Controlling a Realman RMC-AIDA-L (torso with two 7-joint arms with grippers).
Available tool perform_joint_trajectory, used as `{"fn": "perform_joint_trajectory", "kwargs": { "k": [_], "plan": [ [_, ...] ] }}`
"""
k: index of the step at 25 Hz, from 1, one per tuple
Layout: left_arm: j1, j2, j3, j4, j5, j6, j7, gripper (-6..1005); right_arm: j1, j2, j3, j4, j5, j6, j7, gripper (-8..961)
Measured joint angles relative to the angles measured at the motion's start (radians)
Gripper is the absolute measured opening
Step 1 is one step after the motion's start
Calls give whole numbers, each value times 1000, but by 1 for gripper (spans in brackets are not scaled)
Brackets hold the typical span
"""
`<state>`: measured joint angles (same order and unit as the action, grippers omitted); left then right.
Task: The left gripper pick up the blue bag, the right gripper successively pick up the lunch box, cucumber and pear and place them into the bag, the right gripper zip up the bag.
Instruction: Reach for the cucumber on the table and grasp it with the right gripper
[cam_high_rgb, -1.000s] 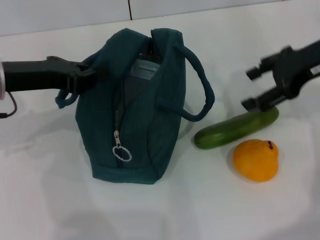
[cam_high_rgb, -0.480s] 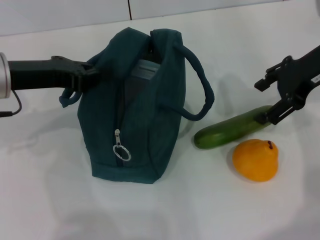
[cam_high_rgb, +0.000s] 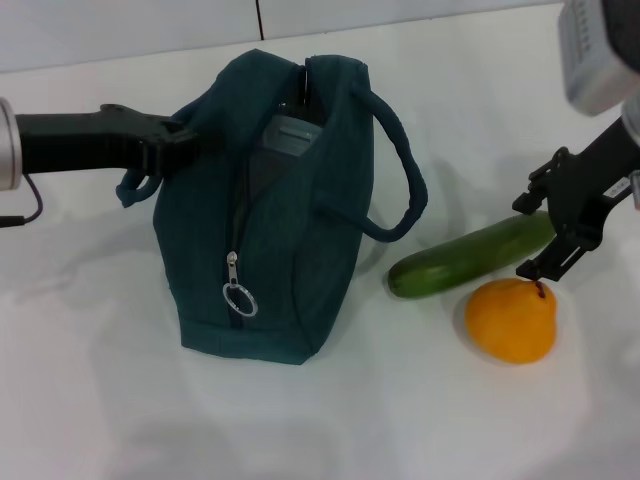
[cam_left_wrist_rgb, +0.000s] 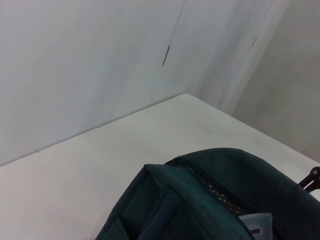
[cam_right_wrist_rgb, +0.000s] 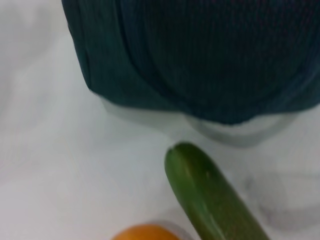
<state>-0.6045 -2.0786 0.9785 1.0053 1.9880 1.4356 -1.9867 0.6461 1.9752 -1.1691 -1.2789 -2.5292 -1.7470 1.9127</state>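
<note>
The blue bag (cam_high_rgb: 300, 230) stands upright mid-table with its zipper open at the top. My left gripper (cam_high_rgb: 168, 142) is shut on the bag's upper left edge by one handle. The lunch box (cam_high_rgb: 287, 138) shows inside the opening, and its corner (cam_left_wrist_rgb: 255, 223) shows in the left wrist view inside the bag's open top. The cucumber (cam_high_rgb: 470, 256) lies to the right of the bag, with the pear (cam_high_rgb: 511, 319) just in front of it. My right gripper (cam_high_rgb: 546, 232) is open, its fingers on either side of the cucumber's right end. The right wrist view shows the cucumber (cam_right_wrist_rgb: 210, 200), the pear (cam_right_wrist_rgb: 145, 233) and the bag (cam_right_wrist_rgb: 200, 60).
The white table (cam_high_rgb: 420, 420) stretches in front of the bag and fruit. A white wall (cam_high_rgb: 150, 25) runs along the back edge. The bag's right handle (cam_high_rgb: 405, 190) loops out toward the cucumber.
My right gripper has come down and forward from above the cucumber's right end and now straddles it. The left gripper still holds the bag, which has barely shifted.
</note>
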Motion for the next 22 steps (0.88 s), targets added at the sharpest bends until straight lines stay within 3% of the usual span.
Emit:
{"fn": "perform_joint_trajectory", "kwargs": {
  "k": [6, 22],
  "plan": [
    [-12, 1, 0, -4, 1, 0, 2, 44, 28, 32, -65, -6, -111, 28, 7, 870],
    [-21, 2, 1, -4, 2, 1, 2, 44, 70, 37, -191, 19, -184, 94, 32, 871]
  ]
}}
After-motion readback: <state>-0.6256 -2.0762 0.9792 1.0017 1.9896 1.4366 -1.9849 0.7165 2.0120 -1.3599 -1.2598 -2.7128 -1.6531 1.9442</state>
